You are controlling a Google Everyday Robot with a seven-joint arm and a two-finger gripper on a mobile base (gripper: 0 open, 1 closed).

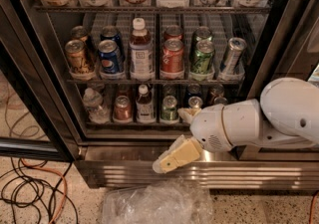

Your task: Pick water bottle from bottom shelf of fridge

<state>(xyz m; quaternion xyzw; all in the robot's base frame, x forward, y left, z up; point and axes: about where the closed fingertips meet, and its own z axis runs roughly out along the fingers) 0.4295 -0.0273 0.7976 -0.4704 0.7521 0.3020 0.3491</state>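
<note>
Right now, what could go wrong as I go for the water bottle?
1. The gripper, open, sits right of the water bottle; sweeping left along the bottom shelf could topple the green can, white-capped bottle or reddish can.
2. Its lower finger hangs in front of the steel base, below the rack; rising straight in may catch the shelf edge.
3. The water bottle stands at the shelf's far left, beside the door frame, leaving little finger room.

- Water bottle point(93, 104): left end of bottom shelf point(130, 125); door frame point(47, 93) close on its left, red can point(122, 109) just beside it on the right.
- Its front is unobstructed.
- Gripper point(181, 136): low and to the right, at the fridge point(259, 172) base.
</note>
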